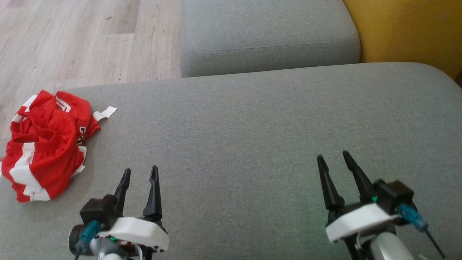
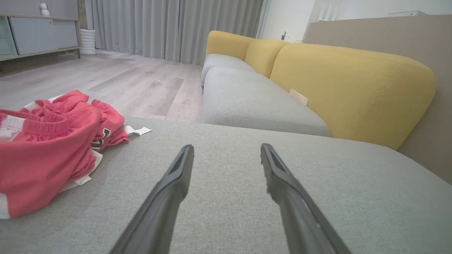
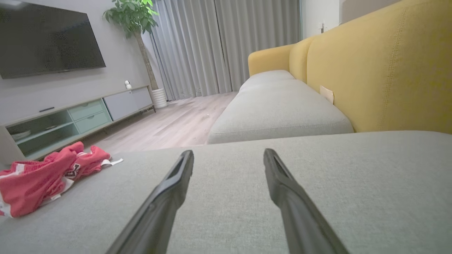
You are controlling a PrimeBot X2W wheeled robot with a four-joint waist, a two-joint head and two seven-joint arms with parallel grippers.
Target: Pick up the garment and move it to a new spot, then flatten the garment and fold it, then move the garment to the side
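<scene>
Left hand (image 1: pixel 140 169) and right hand (image 1: pixel 332 155) hover empty, fingers apart, over the sofa seat (image 1: pixel 252 119). At ten o'clock the crumpled red garment (image 1: pixel 47 144) lies untouched, so apparently every step is left.

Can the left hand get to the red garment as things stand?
Probably yes: the left hand is open, the red garment lies just to its left, with bare grey cushion between them.

Garment (image 1: pixel 47 144): red, with white bands and dark lettering partly lost in the folds. Lies crumpled in a loose heap at the left edge of the grey cushion (image 1: pixel 252 144). Shows a gathered waistband; trails a short white strip (image 1: pixel 106 112) flat on the fabric.
</scene>
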